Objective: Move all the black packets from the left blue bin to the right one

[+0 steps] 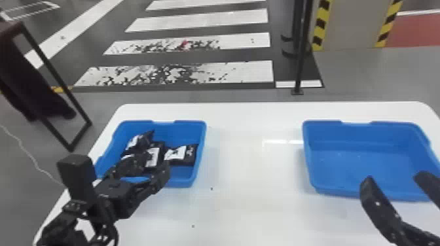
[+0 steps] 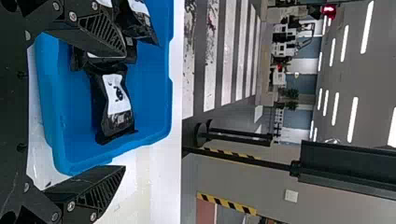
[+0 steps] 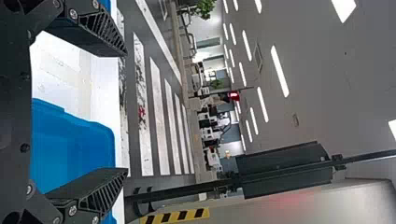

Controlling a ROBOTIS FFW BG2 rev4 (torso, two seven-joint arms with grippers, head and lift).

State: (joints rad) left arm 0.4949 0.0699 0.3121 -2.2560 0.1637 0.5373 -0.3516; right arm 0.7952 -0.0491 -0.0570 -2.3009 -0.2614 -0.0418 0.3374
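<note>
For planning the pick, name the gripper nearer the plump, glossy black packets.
Left. The left gripper hovers by the packets; the right gripper is well to their right.

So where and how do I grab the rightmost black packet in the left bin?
Probably across the middle of the rightmost black packet, from above, left pincer closing on its near and far sides: it lies flat, longer left to right, one end beside another packet, the other near the bin's wall.

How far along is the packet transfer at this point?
Nothing looks done yet: the right blue bin has no packet in view. Nothing is in hand: the left gripper and right gripper have open jaws. Remaining: at least three black packets in the left blue bin.
</note>
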